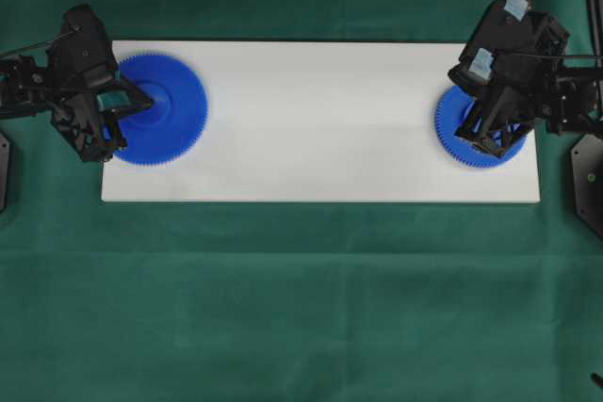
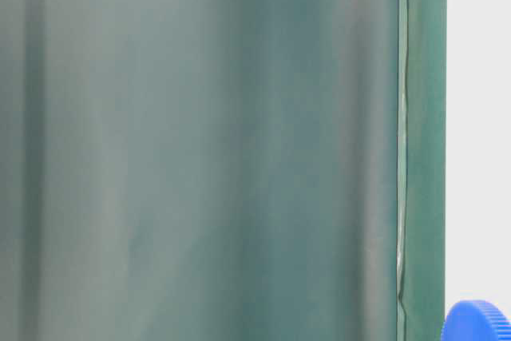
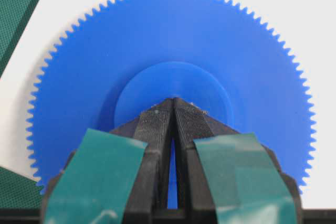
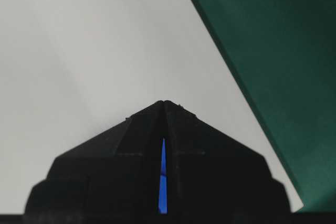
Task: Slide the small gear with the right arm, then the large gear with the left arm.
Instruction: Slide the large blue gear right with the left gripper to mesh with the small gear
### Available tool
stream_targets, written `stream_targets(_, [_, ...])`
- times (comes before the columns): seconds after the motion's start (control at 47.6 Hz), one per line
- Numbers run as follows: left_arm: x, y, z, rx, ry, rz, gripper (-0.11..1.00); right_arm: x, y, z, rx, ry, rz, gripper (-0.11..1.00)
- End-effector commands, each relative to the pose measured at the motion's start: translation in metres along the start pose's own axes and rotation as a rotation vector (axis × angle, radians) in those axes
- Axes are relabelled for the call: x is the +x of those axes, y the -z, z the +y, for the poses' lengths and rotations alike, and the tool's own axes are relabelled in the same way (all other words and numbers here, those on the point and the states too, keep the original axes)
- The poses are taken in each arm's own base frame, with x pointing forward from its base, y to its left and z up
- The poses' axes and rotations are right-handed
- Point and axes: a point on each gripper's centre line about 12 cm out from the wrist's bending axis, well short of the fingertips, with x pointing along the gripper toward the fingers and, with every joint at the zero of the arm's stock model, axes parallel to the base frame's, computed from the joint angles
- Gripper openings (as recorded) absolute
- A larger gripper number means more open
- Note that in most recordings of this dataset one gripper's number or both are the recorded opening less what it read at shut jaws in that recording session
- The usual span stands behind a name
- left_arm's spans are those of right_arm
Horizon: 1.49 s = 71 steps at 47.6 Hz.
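Resting at opposite ends of the white board (image 1: 320, 120) from overhead: large gear (image 1: 162, 108) far left under the left pincer (image 1: 141, 101), small gear (image 1: 471, 129) far right under the right pincer (image 1: 485, 143). Peeking in at table level, a blue gear edge (image 2: 477, 321). Pressing together on the hub (image 3: 173, 90) in the left wrist view. Closing to a sliver of blue in the right wrist view; probably needing steady downward pressure and a slow push leftward first.

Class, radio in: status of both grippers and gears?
Left gripper shut, tips on large gear hub. Right gripper shut over small gear. White board between gears bare.
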Motion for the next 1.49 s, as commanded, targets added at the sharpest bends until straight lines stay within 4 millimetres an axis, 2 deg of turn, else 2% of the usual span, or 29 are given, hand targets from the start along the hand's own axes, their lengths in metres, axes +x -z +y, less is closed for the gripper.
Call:
stream_targets(0.0, [0.001,-0.001,0.001,0.001,-0.002,0.004,0.0,-0.005,-0.009,0.003,0.008,-0.016,-0.029,0.5])
stream_targets(0.231, [0.001,0.01,0.001,-0.008,-0.005,0.075,0.0,-0.005,-0.01,0.003,0.007,-0.015,-0.03,0.5])
stream_targets(0.441, [0.01,0.014,0.001,-0.012,-0.005,0.101,0.0,-0.005,-0.009,0.003,0.008,-0.016,-0.029,0.5])
stream_targets(0.609, [0.031,0.014,-0.009,0.011,0.017,0.101,0.0,-0.005,-0.009,0.004,0.002,-0.019,-0.029,0.5])
stream_targets(0.777, [0.06,0.009,-0.019,0.023,0.036,0.124,0.0,-0.006,-0.008,0.006,-0.003,-0.024,-0.028,0.5])
stream_targets(0.924, [0.087,-0.008,-0.032,0.035,0.056,0.118,0.0,-0.005,-0.007,0.007,-0.007,-0.025,-0.026,0.5])
stream_targets(1.197, [0.145,-0.065,-0.065,0.072,0.103,0.029,0.0,-0.005,-0.007,0.007,-0.011,-0.023,-0.024,0.5])
stream_targets(1.47, [0.19,-0.098,-0.089,0.09,0.13,-0.014,0.0,-0.005,-0.007,0.007,-0.02,-0.021,-0.025,0.5])
